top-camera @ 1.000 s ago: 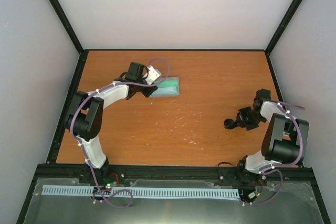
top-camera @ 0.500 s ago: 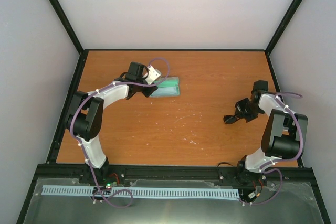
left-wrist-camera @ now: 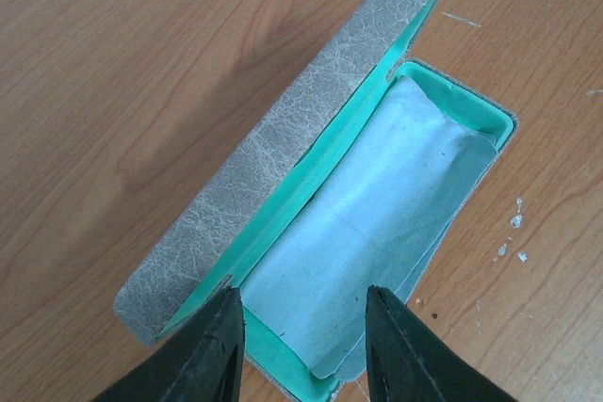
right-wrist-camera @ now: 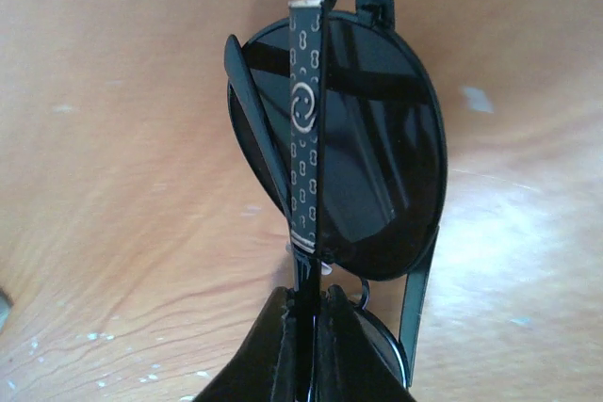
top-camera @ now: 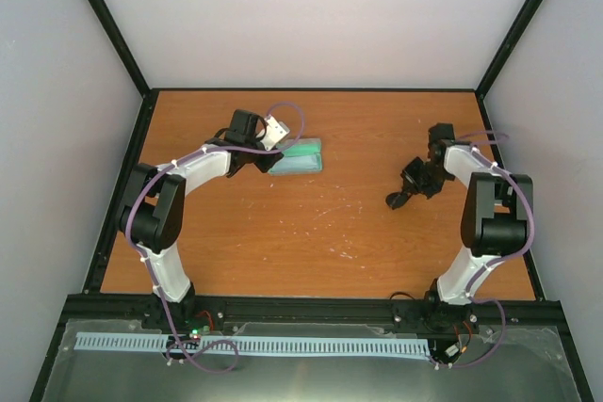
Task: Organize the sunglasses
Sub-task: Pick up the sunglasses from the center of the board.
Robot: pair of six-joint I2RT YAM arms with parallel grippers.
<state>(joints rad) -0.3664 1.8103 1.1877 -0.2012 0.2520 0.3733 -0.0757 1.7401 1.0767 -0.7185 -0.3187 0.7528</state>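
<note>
Left pincer (left-wrist-camera: 303, 303): jaws part open, hanging right over the near end of the case.
Case (left-wrist-camera: 283, 176): grey, lid tipped up along one long side, green lining showing; it sits back-left on the bench (top-camera: 330, 233).
Cloth (left-wrist-camera: 377, 204): pale blue, lying inside the case tray.
Sunglasses (right-wrist-camera: 377, 148): over on the right, well apart from the case, folded and jutting straight out past the right fingertips.
Right pincer (right-wrist-camera: 306, 300): clamped tight on one slim patterned temple.
Hard to make out: from overhead the sunglasses are just a dark blob merging with the pincer. Whether they touch the bench, I cannot tell. The fingers cut off the lower lens.
View against view: only the right wrist camera shows the temple's pattern and the round dark lens. Both the left wrist camera and the overhead one show the cloth.
</note>
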